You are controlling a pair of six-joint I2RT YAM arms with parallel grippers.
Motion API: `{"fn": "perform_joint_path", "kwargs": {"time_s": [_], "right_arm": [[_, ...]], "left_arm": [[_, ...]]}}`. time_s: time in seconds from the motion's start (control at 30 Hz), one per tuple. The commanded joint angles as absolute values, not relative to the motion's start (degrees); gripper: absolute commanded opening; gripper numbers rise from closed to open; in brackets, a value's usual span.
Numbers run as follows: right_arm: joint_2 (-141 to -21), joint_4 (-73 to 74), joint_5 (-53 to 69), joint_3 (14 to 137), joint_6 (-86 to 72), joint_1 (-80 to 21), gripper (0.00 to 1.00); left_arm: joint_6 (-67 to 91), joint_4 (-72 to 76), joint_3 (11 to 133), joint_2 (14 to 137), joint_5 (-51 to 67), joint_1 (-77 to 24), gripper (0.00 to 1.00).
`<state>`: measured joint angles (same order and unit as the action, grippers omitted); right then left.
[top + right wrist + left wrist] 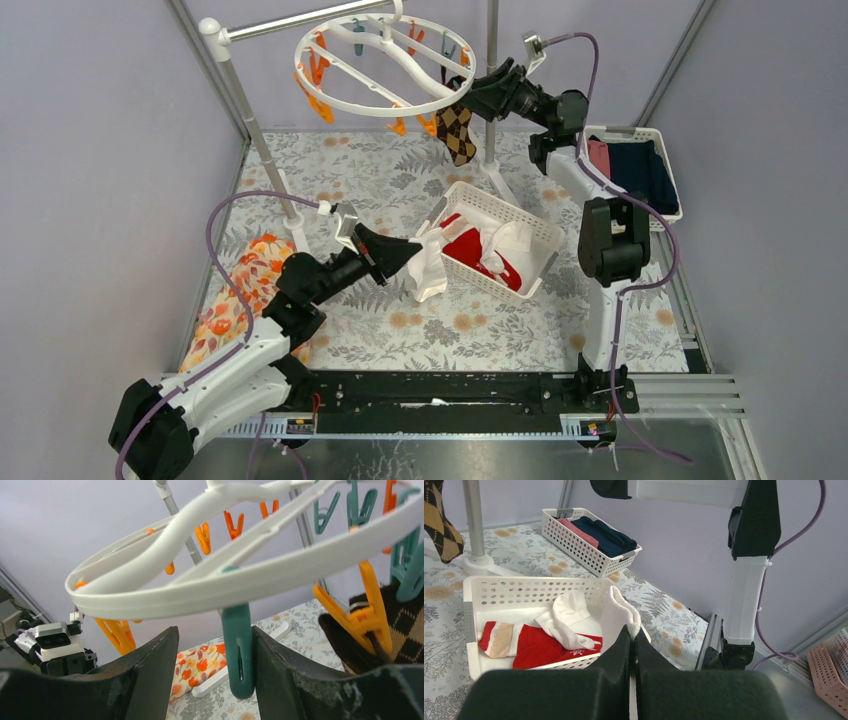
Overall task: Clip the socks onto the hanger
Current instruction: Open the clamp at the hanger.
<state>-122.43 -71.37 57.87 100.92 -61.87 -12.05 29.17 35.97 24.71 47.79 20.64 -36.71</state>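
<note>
The round white hanger hangs at the back with orange and teal clothespins on its rim. A brown argyle sock dangles from an orange clothespin. My right gripper is open under the hanger ring. A teal clothespin hangs between its fingers, against the right one and clear of the left. My left gripper is shut on a whitish sock at the basket's edge. Red socks and another white one lie inside the basket.
The white slatted basket sits mid-table. A second basket with navy and pink folded clothes stands at the back right. An orange floral cloth lies at the left. The rack's poles and feet stand behind the basket.
</note>
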Motion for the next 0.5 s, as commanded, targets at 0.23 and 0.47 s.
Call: {"fn": "perform_joint_path", "kwargs": {"time_s": [0.23,0.47], "right_arm": [[-119.1,-67.8,56.6,104.9,-58.5,-12.8,0.60],[-116.7,-60.4,55.8,104.9,-52.6,-13.1,0.57]], "left_arm": [[30.1,37.2,26.4,46.1,21.3,-36.6,0.00],[30.4,36.8,26.3,45.5,21.3,-36.5,0.00]]}}
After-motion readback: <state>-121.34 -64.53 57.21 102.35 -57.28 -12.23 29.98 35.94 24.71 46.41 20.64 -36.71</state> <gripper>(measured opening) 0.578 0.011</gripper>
